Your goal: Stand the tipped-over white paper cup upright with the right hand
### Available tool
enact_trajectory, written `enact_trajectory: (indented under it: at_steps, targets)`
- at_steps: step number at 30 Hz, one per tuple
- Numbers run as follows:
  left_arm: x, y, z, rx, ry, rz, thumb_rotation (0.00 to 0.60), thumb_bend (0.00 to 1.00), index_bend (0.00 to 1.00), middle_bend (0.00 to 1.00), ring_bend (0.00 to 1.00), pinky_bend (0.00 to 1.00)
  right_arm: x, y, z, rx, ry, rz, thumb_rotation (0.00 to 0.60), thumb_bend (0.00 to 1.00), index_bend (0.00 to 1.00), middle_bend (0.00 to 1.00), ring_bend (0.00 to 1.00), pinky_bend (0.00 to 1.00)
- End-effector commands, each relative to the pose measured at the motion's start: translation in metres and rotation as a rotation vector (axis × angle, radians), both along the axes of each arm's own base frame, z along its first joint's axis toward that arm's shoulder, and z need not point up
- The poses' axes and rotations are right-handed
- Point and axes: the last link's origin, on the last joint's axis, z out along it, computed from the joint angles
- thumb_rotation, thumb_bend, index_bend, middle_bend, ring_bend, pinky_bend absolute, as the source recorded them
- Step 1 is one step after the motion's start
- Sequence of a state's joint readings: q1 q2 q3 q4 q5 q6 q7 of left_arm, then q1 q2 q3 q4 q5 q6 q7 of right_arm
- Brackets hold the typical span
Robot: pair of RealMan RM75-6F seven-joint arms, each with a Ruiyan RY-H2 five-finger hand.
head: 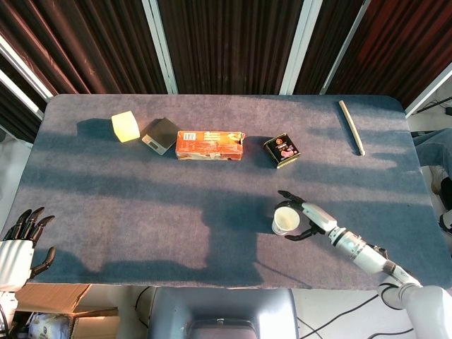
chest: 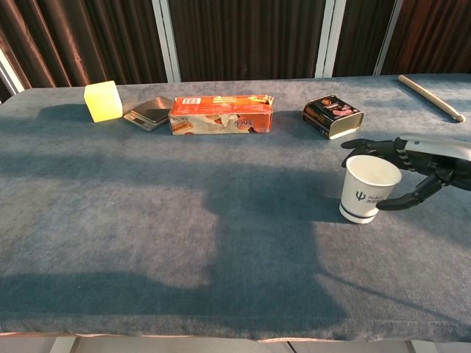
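The white paper cup (head: pixel 284 220) (chest: pixel 368 187) stands upright on its base on the blue-grey table (head: pixel 141 198), at the front right, mouth up. My right hand (head: pixel 311 219) (chest: pixel 423 165) lies just to its right, half around it. The fingers (chest: pixel 372 144) stretch out behind the rim and the thumb (chest: pixel 408 200) reaches toward the cup's lower side, with a visible gap to the wall. My left hand (head: pixel 18 244) hangs off the table's front left corner, fingers apart and holding nothing.
Along the back stand a yellow block (head: pixel 125 126) (chest: pixel 103 101), a small dark scale (head: pixel 160 135) (chest: pixel 149 112), an orange box (head: pixel 210 145) (chest: pixel 221 114) and a dark tin (head: pixel 281 150) (chest: pixel 333 115). A pale stick (head: pixel 351 127) (chest: pixel 430 97) lies at the far right.
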State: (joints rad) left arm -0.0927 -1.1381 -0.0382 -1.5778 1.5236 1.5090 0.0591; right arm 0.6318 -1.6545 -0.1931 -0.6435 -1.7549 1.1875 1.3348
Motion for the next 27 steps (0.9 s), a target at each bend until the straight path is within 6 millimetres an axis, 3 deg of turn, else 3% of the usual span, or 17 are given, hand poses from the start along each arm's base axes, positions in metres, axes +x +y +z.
enact_trajectory:
  at_steps: [1,5,9,13,16,21,27]
  targets:
    - [0.000,0.000,0.000,-0.001,-0.001,0.000,0.600,0.39,0.20,0.05,0.03,0.25,0.001,0.005,0.012,-0.055,0.063,0.079,0.600,0.31,0.23,0.00,0.00,0.06]
    - [0.000,0.000,0.000,-0.001,0.001,0.001,0.600,0.39,0.20,0.06,0.02,0.25,0.006,0.012,0.032,-0.162,0.131,0.173,0.600,0.27,0.18,0.00,0.00,0.05]
    - [0.000,0.000,-0.001,-0.004,0.005,0.004,0.600,0.39,0.20,0.06,0.03,0.25,0.020,0.024,0.057,-0.406,0.197,0.266,0.600,0.26,0.17,0.00,0.00,0.05]
    - [0.001,0.001,-0.001,-0.001,0.004,0.000,0.600,0.39,0.20,0.06,0.03,0.25,0.030,0.045,0.080,-0.715,0.450,0.332,0.600,0.26,0.17,0.01,0.00,0.05]
    - [0.000,0.001,-0.002,-0.005,0.007,0.000,0.600,0.39,0.20,0.06,0.03,0.25,0.032,0.067,0.091,-0.875,0.604,0.274,0.600,0.26,0.17,0.03,0.00,0.06]
    - [0.001,0.000,-0.002,-0.004,0.006,-0.002,0.600,0.39,0.20,0.06,0.03,0.25,0.026,0.096,0.102,-0.937,0.727,0.112,0.600,0.26,0.17,0.06,0.00,0.11]
    - [0.002,0.000,-0.002,0.000,0.011,-0.004,0.600,0.39,0.20,0.06,0.03,0.25,0.012,0.106,0.109,-0.886,0.763,-0.002,0.600,0.26,0.17,0.08,0.01,0.13]
